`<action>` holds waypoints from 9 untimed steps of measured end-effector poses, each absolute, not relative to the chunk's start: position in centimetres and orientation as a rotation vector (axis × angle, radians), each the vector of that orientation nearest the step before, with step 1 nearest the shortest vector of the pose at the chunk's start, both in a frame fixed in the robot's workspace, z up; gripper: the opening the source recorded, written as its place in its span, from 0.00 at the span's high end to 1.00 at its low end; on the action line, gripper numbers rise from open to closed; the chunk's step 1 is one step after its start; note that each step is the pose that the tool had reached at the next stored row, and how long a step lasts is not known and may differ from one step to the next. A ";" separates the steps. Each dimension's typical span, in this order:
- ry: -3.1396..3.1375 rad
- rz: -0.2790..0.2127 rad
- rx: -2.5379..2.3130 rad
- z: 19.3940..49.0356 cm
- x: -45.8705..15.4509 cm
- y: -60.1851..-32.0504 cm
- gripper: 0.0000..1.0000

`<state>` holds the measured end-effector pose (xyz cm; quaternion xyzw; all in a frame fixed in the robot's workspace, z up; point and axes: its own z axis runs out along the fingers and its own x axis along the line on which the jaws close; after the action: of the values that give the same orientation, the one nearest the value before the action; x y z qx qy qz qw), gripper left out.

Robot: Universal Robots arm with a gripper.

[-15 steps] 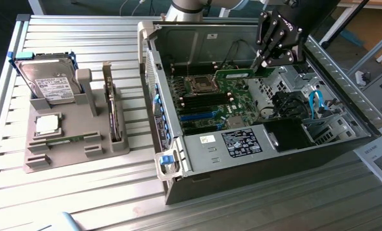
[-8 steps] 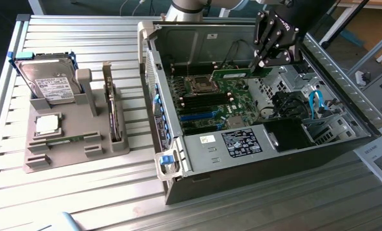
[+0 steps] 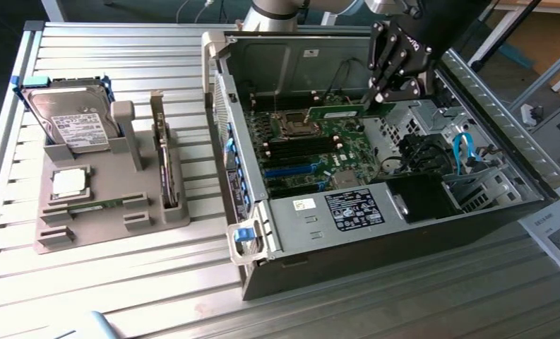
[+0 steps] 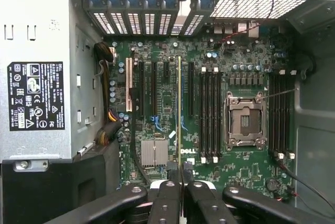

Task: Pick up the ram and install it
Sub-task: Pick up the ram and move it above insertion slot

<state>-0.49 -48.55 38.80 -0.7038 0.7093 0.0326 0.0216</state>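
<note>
Slatted metal table, exterior view: grey holder tray at 9 o'clock with a hard drive standing in it, white label print too small to read, and a square silver processor chip lying nearer the camera. Open computer case sits centre to 3 o'clock. The power supply at the case's 6 o'clock has a black label of white text and marks I can't read, plus a small white sticker beside it. Black gripper is at 1 o'clock over the motherboard, fingers closed on one end of the ram, a green stick held level well above the board beside the CPU socket. Wrist view: gripper pinches the ram, seen edge-on as a thin line over the slots. "DELL" printed white on the motherboard. Power supply label shows certification marks; its text is not legible.
</note>
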 end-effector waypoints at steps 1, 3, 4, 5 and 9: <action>2.198 0.101 -2.181 38.7 -0.5 -48.6 0.88; 2.198 0.101 -2.181 38.6 -0.5 -48.5 0.88; 2.198 0.101 -2.181 38.6 -0.5 -48.6 0.88; 2.198 0.101 -2.181 38.6 -0.5 -48.6 0.88; 2.198 0.101 -2.181 38.5 -0.5 -48.3 0.88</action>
<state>-0.50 -48.29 38.52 -0.7038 0.7094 0.0326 0.0217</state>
